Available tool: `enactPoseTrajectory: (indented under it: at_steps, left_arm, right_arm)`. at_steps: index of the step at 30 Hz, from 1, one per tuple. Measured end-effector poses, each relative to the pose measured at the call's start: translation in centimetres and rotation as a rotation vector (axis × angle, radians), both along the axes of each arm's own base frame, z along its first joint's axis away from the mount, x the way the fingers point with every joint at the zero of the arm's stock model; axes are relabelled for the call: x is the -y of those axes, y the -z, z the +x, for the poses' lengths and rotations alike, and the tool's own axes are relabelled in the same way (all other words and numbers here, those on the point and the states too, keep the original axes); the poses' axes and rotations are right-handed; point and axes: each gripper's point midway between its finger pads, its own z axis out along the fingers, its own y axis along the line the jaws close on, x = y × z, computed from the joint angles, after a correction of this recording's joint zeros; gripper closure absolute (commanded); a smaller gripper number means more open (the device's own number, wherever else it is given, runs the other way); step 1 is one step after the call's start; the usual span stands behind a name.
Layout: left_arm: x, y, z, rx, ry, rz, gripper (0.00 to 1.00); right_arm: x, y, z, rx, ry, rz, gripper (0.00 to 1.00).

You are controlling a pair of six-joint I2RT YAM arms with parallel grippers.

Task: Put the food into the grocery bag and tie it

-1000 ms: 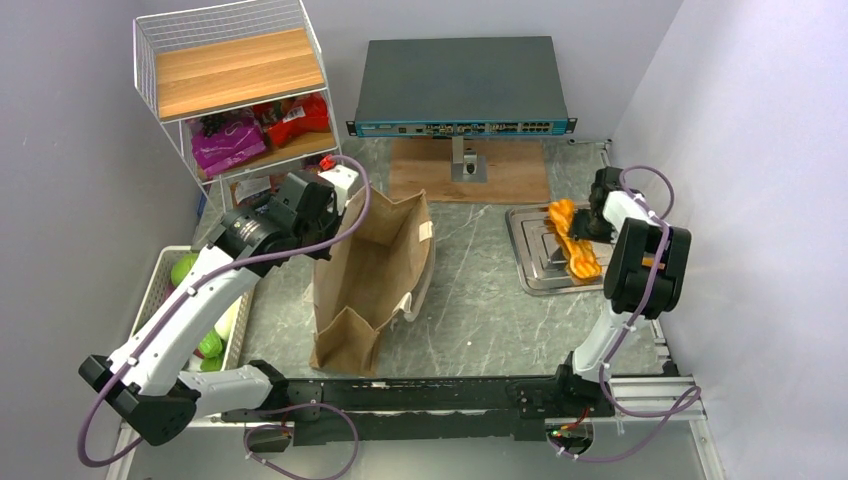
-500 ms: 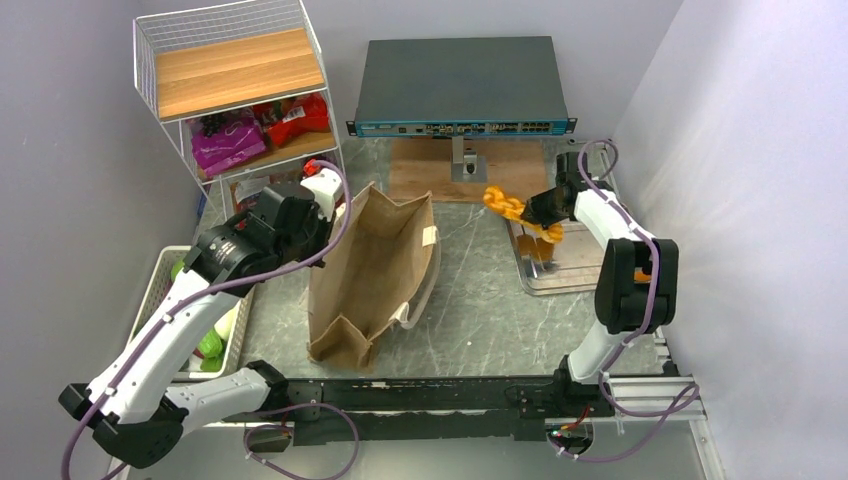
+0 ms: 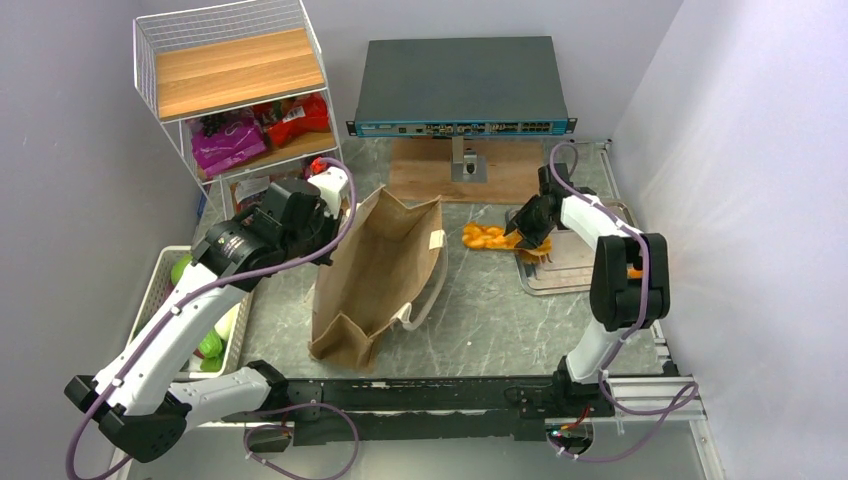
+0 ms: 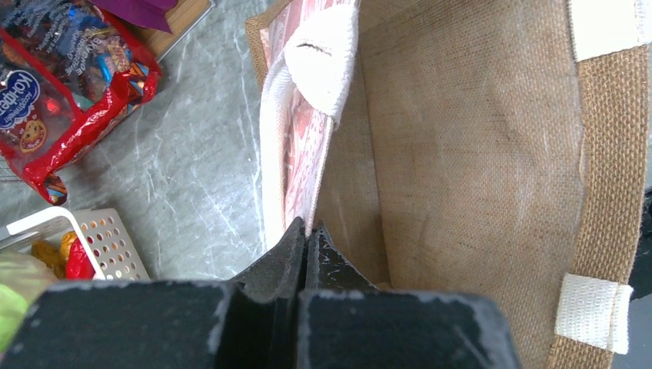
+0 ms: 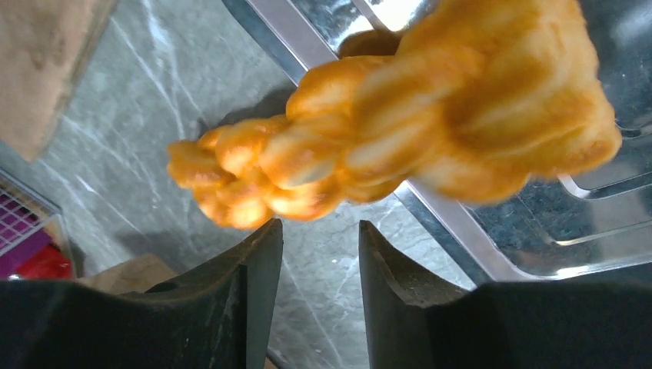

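Observation:
The tan grocery bag (image 3: 375,280) stands open in the middle of the table. My left gripper (image 3: 342,210) is shut on its left rim (image 4: 307,231), beside a cream handle (image 4: 323,61). The bag's inside (image 4: 461,154) shows no food. An orange twisted food piece (image 3: 488,238) sits over the left rim of the metal tray (image 3: 580,275), right of the bag. My right gripper (image 3: 522,232) is open just behind it. In the right wrist view the piece (image 5: 400,131) looks blurred, just past the fingertips (image 5: 265,246), with nothing between them. Red packets (image 3: 295,118) and a purple packet (image 3: 228,145) lie on the shelf. A green cabbage (image 3: 183,268) is in the basket.
A white wire shelf (image 3: 235,90) stands at the back left, with a red snack packet (image 4: 46,100) on the table below it. A white slatted basket (image 3: 160,300) is at the left edge. A dark network box (image 3: 460,85) on a wooden board (image 3: 468,175) fills the back.
My right arm lifted the orange piece off the tray, carried it left toward the bag, and the jaws opened off it. The left gripper kept hold of the bag's rim and shifted slightly.

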Motion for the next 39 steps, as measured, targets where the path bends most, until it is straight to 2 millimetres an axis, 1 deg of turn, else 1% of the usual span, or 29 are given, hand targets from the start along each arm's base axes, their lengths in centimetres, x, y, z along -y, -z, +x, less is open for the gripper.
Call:
enactPoseTrajectory:
  at_steps: [3, 7, 10, 12, 14, 20, 21, 24, 29, 33, 39]
  left_arm:
    - [0.2, 0.0, -0.1, -0.004, 0.008, -0.009, 1.0]
    - [0.4, 0.0, -0.2, -0.012, 0.015, -0.02, 1.0]
    - [0.6, 0.0, -0.3, -0.018, 0.014, -0.03, 1.0]
    - [0.6, 0.0, -0.4, -0.02, 0.012, -0.035, 1.0]
    - [0.6, 0.0, -0.4, -0.021, 0.011, -0.035, 1.0]
    - [0.5, 0.0, -0.5, -0.02, 0.011, -0.035, 1.0]
    - [0.5, -0.1, -0.5, -0.019, 0.011, -0.036, 1.0]
    - [0.4, -0.3, -0.6, -0.01, 0.011, -0.041, 1.0]
    - [0.4, -0.5, -0.7, -0.006, 0.012, -0.044, 1.0]
    - [0.4, -0.4, -0.7, -0.006, 0.014, -0.041, 1.0]
    - [0.4, -0.2, -0.6, -0.012, 0.018, -0.032, 1.0]
  right_arm:
    - [-0.3, 0.8, -0.6, -0.025, -0.035, -0.007, 0.56]
    - [-0.6, 2.1, -1.6, -0.051, -0.038, 0.004, 0.56]
    - [-0.9, 3.5, -2.8, -0.077, 0.003, 0.031, 0.55]
    - [-1.4, 4.5, -3.6, -0.073, 0.039, 0.07, 0.54]
    - [-2.1, 4.7, -4.2, -0.06, 0.077, 0.127, 0.55]
    - [-3.1, 4.1, -4.0, 0.046, 0.164, 0.228, 0.48]
    - [-3.1, 3.9, -3.8, 0.056, 0.168, 0.232, 0.48]
    - [-3.1, 3.0, -3.0, 0.093, 0.177, 0.238, 0.41]
    - [-2.6, 2.2, -2.3, 0.131, 0.209, 0.227, 0.37]
    - [-2.2, 2.3, -1.8, 0.131, 0.242, 0.212, 0.36]
    - [-1.4, 3.0, -0.4, 0.124, 0.289, 0.171, 0.37]
